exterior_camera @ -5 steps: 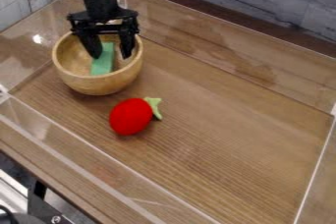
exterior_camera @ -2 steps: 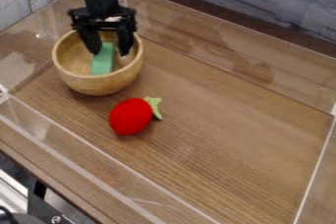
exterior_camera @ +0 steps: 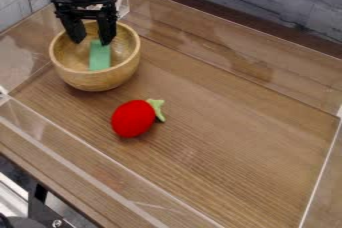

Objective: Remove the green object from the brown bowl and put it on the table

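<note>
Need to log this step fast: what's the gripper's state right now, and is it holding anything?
Gripper: open, holding nothing; its jaws hang over the far rim of the round tan wooden bowl, and the flat light green bar lies inside the bowl.

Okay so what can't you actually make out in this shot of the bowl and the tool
- Camera view: the tool hangs over the brown bowl; its fingers cover the upper end of the green object, so contact cannot be told.
- The arm above the tool is cut off by the top edge.
- The bowl's near wall hides how the green object sits inside.
- The red toy's far side and underside are hidden by its own body.
</note>
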Controlling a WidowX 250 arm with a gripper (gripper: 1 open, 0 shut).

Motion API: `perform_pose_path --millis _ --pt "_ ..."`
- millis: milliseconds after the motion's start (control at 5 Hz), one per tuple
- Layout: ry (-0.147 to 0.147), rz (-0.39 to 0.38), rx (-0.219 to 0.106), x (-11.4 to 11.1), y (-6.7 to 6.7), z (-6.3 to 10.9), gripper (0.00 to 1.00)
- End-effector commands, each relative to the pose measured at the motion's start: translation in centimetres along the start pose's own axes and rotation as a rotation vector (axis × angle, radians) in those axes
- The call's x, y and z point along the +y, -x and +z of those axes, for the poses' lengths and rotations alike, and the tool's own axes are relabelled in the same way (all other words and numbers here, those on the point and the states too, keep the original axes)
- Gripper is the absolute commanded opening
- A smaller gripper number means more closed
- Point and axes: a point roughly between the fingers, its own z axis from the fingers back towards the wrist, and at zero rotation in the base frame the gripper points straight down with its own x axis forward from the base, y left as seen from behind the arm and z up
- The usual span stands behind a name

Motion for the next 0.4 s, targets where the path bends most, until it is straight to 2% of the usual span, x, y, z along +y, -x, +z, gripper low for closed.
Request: perform_pose_path --millis 0,200 --pt "-0.034 0.025 -0.046 0.9 -1.2 0.5 1.00" --pt "-0.045 0.067 -0.038 1.5 -1.6 -0.7 1.00"
